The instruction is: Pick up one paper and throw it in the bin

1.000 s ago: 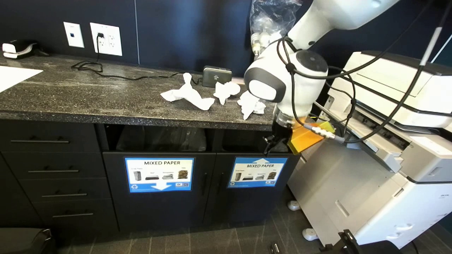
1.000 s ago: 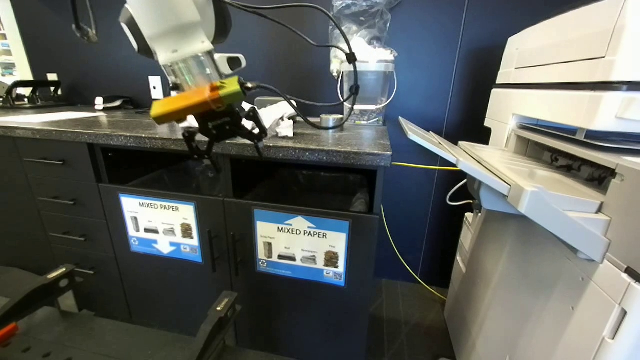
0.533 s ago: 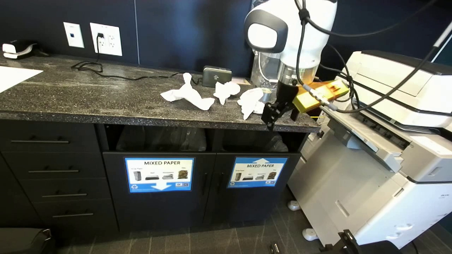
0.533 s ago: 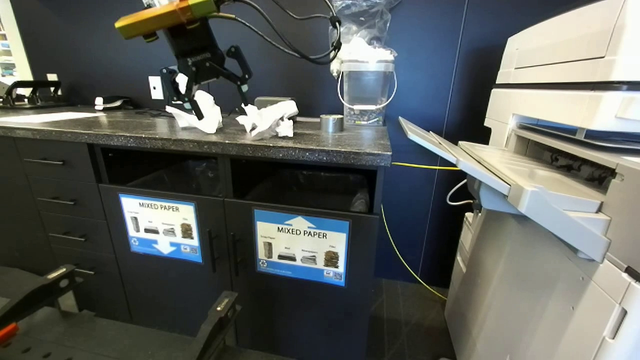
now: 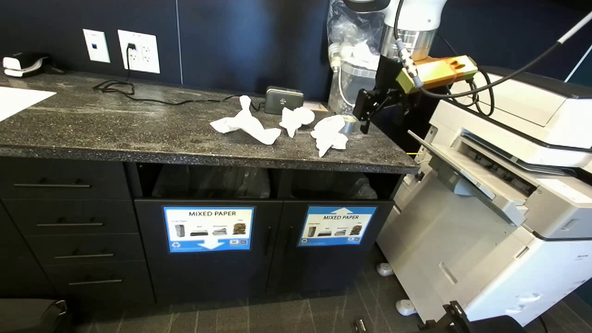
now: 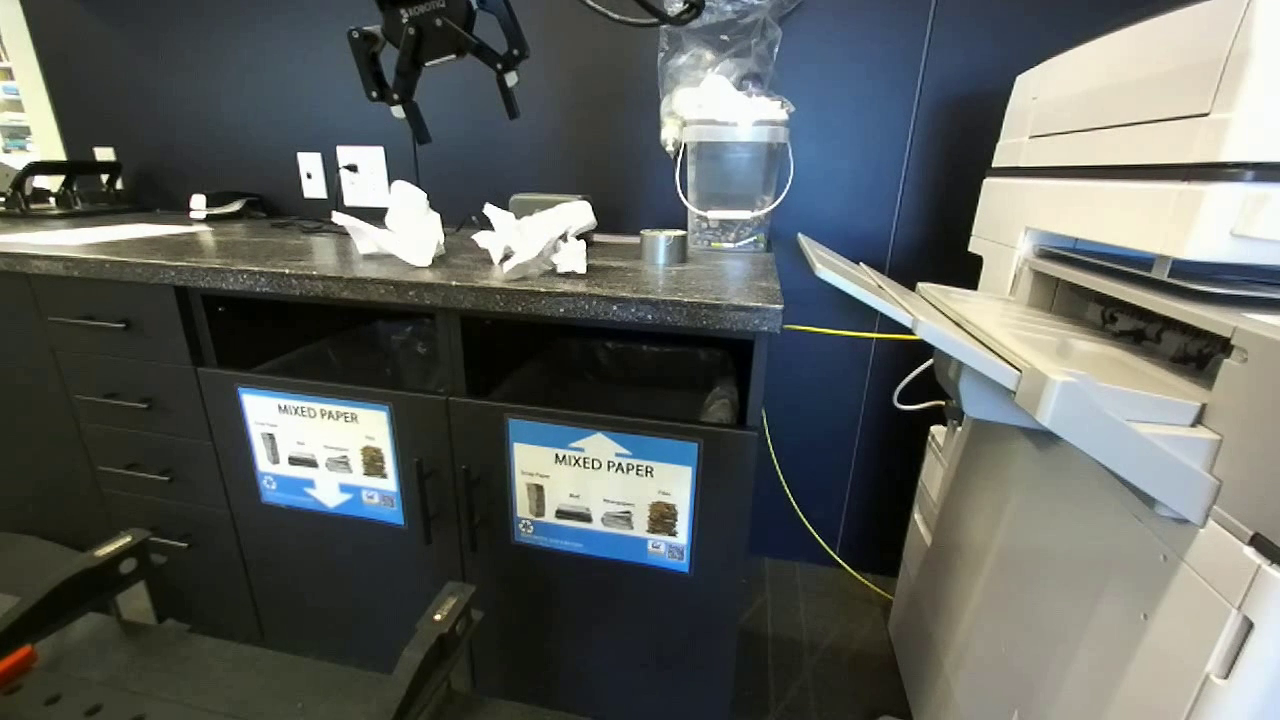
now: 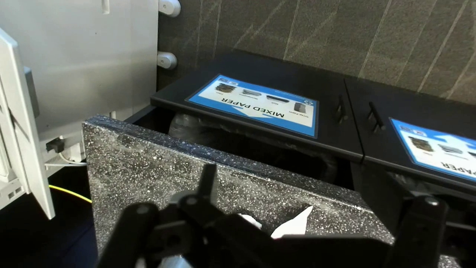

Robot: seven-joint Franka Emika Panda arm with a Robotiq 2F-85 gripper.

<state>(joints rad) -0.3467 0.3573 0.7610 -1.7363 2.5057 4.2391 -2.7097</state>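
Three crumpled white papers lie on the dark speckled counter: a long one (image 5: pixel 245 122), a middle one (image 5: pixel 296 119) and a right one (image 5: pixel 329 134). In an exterior view they show as a left crumple (image 6: pixel 395 235) and an overlapping clump (image 6: pixel 540 235). My gripper (image 6: pixel 466 120) is open and empty in the air above the counter. In the wrist view its fingers (image 7: pixel 292 182) are spread, with part of a white paper (image 7: pixel 293 227) on the counter beyond, mostly hidden by the gripper. Two bins, left (image 5: pixel 212 181) and right (image 5: pixel 333 185), sit in cabinet openings under the counter.
A small black box (image 5: pixel 284 100) stands behind the papers. A tape roll (image 6: pixel 663 246) and a clear bucket (image 6: pixel 735 175) with a plastic bag stand at the counter's right end. A large printer (image 5: pixel 499 185) with a protruding tray stands right of the cabinet.
My gripper has risen from in front of the bin openings to well above the counter. It stays open. The papers on the counter have not moved.
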